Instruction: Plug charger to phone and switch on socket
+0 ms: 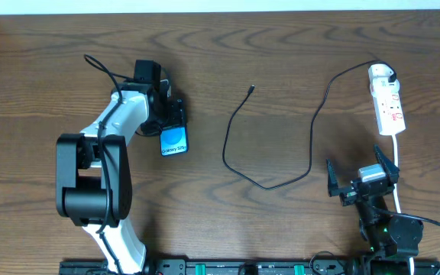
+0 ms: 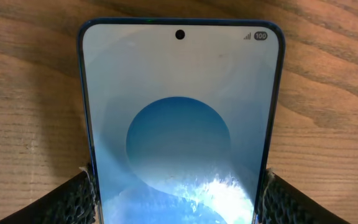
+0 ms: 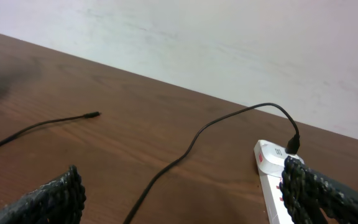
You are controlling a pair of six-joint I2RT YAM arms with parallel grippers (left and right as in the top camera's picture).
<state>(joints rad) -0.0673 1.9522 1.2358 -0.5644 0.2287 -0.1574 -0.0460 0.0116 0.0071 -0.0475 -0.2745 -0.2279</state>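
left gripper (image 2: 179,202) clamps phone (image 1: 174,140) by its edges, likely steadying it for plugging | charger (image 1: 239,164) tip loose, right of phone; other end in socket (image 1: 389,107), far right | right gripper (image 1: 355,164) wide, empty, far right of phone

The overhead view looks straight down from well above and takes in the whole surface (image 1: 281,61). The left wrist view sits very near the phone (image 2: 179,124), facing down onto its screen. The right wrist view looks low and obliquely across the surface toward the wall (image 3: 229,37). It shares the charger (image 3: 247,109) and the socket (image 3: 267,158) with the overhead view.
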